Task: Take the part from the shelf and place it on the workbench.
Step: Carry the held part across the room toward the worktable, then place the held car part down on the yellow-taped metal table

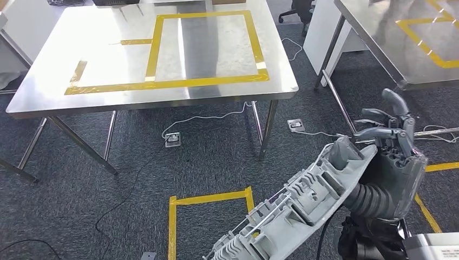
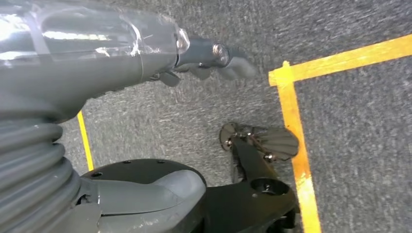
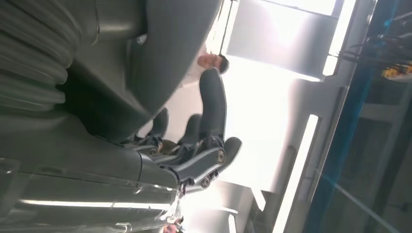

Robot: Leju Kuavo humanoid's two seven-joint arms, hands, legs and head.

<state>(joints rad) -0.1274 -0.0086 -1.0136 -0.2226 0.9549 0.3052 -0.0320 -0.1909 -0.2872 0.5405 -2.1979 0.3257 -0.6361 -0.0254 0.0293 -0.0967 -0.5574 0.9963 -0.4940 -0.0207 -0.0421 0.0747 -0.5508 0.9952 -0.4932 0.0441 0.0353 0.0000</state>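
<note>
You have the desk (image 1: 162,54) top bare inside its yellow tape frame (image 1: 205,81), second desk (image 1: 411,49) near on the right, cables (image 1: 216,116) across the carpet between.

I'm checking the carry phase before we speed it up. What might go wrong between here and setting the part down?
The long grey ribbed plastic part is gripped at one end by the right hand, so the free end may sag or twist loose. The steel workbench with yellow tape stands across the carpet, where white cables and floor sockets could catch a foot. The left hand hangs low, giving no support.
</note>
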